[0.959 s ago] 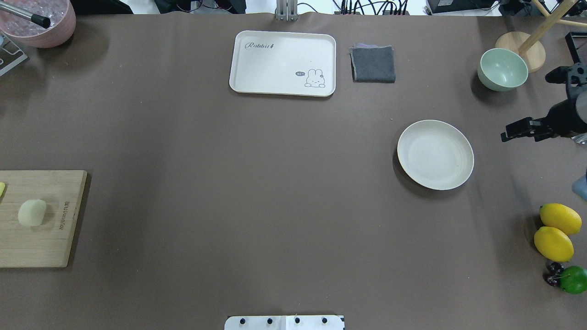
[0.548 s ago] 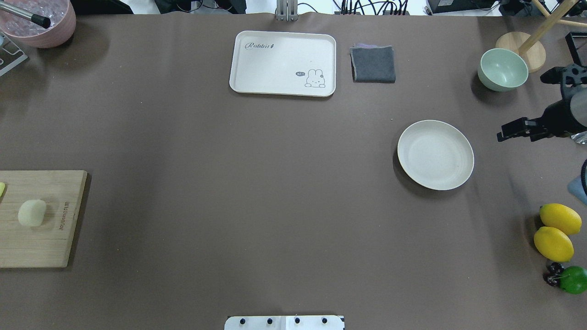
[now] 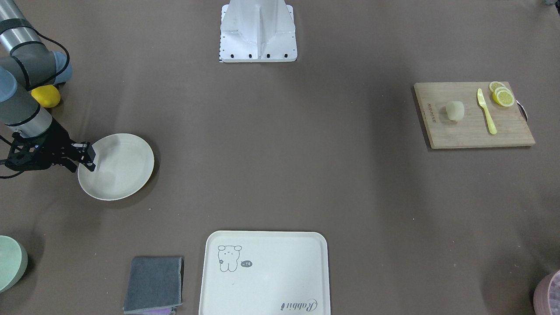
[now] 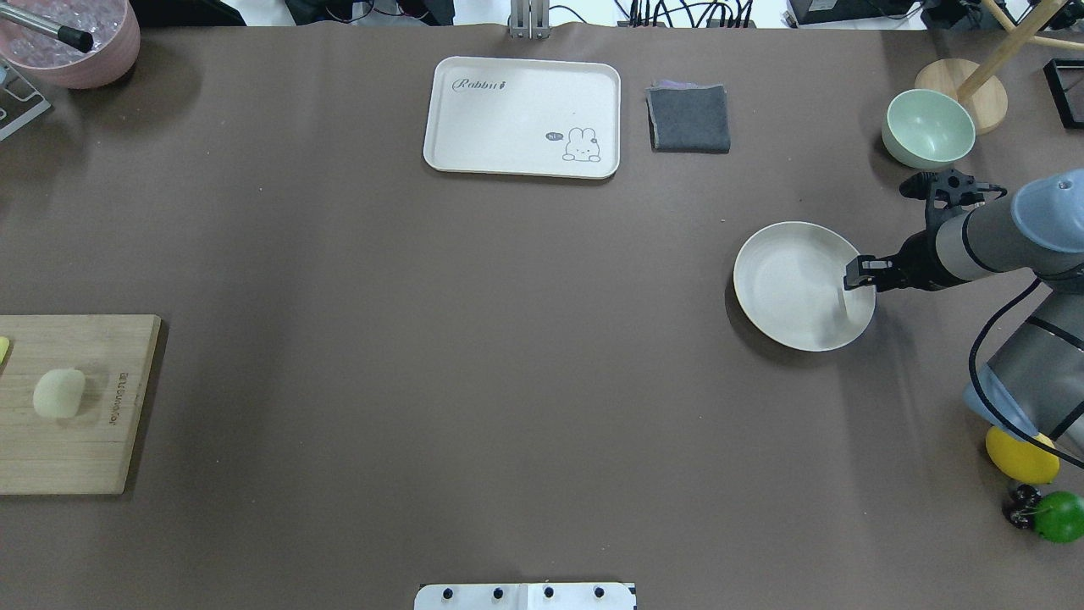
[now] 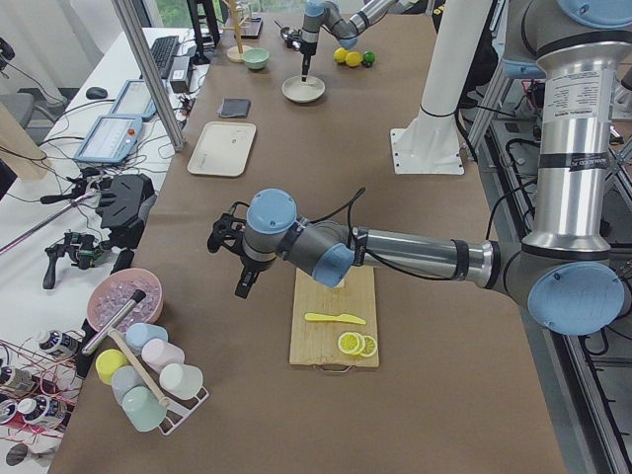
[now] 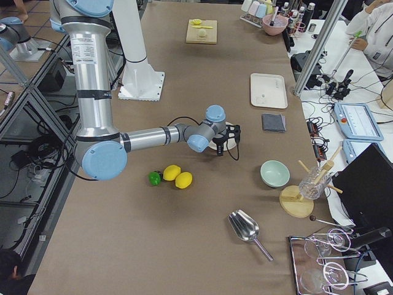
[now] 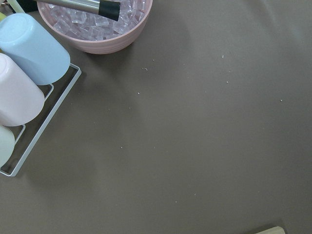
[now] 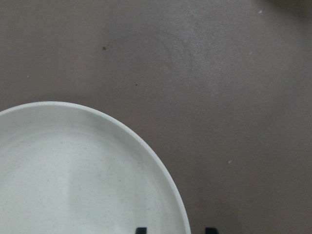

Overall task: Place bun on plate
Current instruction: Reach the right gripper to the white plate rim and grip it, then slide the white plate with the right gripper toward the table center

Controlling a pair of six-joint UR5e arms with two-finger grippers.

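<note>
The bun [image 4: 59, 393] lies on a wooden cutting board [image 4: 85, 440] at the table's left edge, also seen in the front view [image 3: 454, 110]. The plate [image 4: 788, 288] sits bare at the right. My right gripper [image 4: 855, 277] is open at the plate's right rim. In the right wrist view its two fingertips [image 8: 141, 229] stand on either side of the rim of the plate [image 8: 73, 170]. My left gripper [image 5: 244, 284] shows only in the exterior left view, hanging over the table beside the board. I cannot tell whether it is open or shut.
A yellow knife [image 3: 485, 111] and lemon slices [image 3: 502, 95] share the board. At the back stand a cream tray [image 4: 522, 117], a grey cloth [image 4: 688, 119] and a green bowl [image 4: 927, 127]. A pink bowl of ice [image 4: 68, 38] and a lemon [image 4: 1020, 453] sit at the table's edges.
My right arm has swung in from the table's right edge to the plate's right rim. The bun and the plate have not moved.
</note>
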